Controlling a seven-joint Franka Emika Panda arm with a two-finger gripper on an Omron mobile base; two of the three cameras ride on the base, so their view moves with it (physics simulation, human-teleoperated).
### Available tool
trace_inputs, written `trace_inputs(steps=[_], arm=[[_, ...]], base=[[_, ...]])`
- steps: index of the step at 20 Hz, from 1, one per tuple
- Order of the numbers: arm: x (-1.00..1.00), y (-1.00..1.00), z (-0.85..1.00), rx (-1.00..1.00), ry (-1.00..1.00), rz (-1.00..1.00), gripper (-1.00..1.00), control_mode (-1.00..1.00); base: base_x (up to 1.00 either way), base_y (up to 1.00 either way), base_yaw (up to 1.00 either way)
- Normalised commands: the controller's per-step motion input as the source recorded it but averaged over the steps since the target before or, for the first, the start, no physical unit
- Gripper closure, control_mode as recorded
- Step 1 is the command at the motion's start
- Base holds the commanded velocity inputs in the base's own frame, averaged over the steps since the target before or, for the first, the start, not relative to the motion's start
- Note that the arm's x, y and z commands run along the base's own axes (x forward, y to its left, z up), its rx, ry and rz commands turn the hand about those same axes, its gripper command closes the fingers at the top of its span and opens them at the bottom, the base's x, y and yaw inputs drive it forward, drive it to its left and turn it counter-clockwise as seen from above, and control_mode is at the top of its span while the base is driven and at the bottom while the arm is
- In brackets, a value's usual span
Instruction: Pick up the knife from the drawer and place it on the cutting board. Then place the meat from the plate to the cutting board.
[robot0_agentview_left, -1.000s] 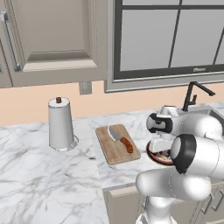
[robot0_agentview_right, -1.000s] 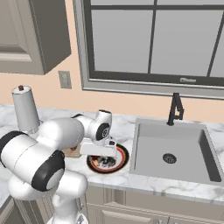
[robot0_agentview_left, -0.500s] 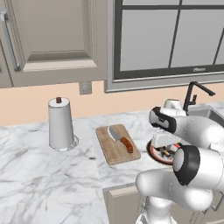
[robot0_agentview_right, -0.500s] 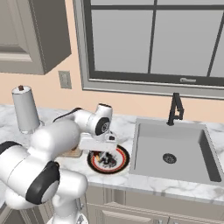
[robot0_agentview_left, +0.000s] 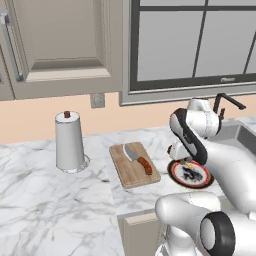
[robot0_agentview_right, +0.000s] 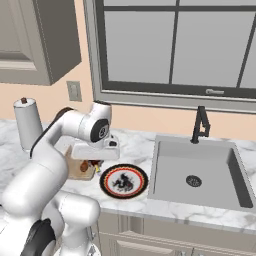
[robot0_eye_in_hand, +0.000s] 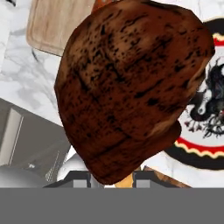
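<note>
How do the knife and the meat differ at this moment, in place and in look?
The knife lies flat on the cutting board; the meat is held up in the hand, off the plate. The knife is slim, with a silver-grey blade; the meat is a rounded, dark speckled lump. Both show reddish-brown: the knife's handle, the meat all over.

The white arm is rising from the base, bending at the elbow and reaching forward and down, with the wrist turned so the hand is pointing at the counter. The gripper is hanging low under the wrist, its two dark fingers closed on the meat and holding it clear of the surface
</note>
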Motion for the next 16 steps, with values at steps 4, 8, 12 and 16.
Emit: trace_inputs(steps=[4, 8, 12, 16], arm=[[-0.01, 0.84, 0.37, 0.00, 0.00, 0.09, 1.00, -1.00], [0.00, 0.78, 0.11, 0.00, 0.00, 0.09, 1.00, -1.00], [0.00, 0.67, 0.01, 0.00, 0.00, 0.08, 1.00, -1.00], [0.05, 0.38, -0.06, 0.00, 0.00, 0.06, 1.00, -1.00]], base=[[0.00, 0.00, 0.00], [0.00, 0.00, 0.00], [0.00, 0.00, 0.00], [0.00, 0.00, 0.00]])
